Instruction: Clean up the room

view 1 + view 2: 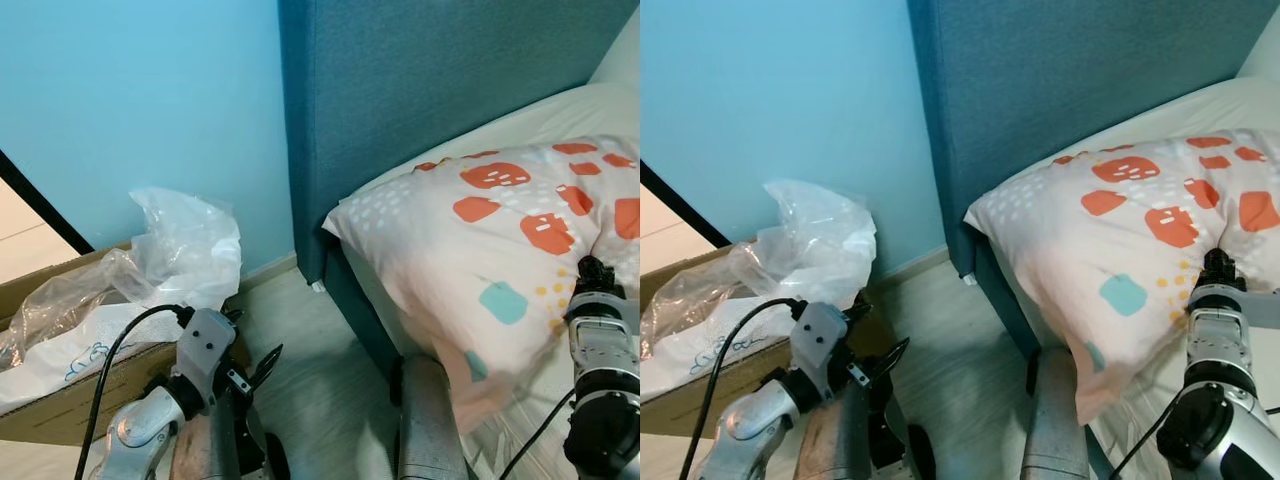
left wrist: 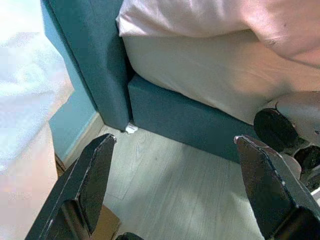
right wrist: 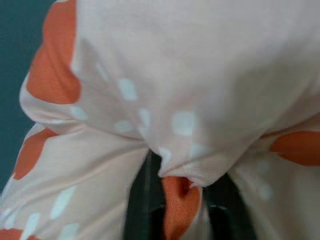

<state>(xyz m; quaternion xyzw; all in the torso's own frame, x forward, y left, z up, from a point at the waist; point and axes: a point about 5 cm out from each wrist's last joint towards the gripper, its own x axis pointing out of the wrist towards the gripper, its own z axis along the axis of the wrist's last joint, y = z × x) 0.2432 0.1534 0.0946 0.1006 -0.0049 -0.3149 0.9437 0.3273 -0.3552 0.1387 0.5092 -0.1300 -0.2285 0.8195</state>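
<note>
right gripper has the pillow by its near edge

and here we are at the head of the bed (image 1: 560, 110): the pillow (image 1: 500, 250), pale with orange blotches and two teal patches, lies across the mattress with its long axis running from the teal headboard (image 1: 420, 90) out toward the right, and one corner hangs past the bed's side edge over the floor (image 1: 320, 350). the right gripper (image 1: 596, 272) sits pressed into the pillow's near edge, and the right wrist view settles it: a fold of fabric is pinched between the two black fingers (image 3: 142, 200), so that gripper is clenched on the cloth. the pillow lies directly ahead of and above it, bulging around the fingers.

the left gripper (image 1: 250, 375) hangs low by the robot's leg, jaws spread wide and holding nothing, pointed at bare floor beside the bed frame (image 2: 190, 120). it is well apart from the pillow; the right arm is clearly the nearer one.

room to move, as i judge it: the mattress opens up to the right and toward the headboard, so drawing the pillow inward looks free. on the left, the cardboard box (image 1: 60, 400) with its crumpled plastic bag (image 1: 180, 250) stands against the blue wall (image 1: 130, 100), leaving a strip of floor between it and the bed.
</note>
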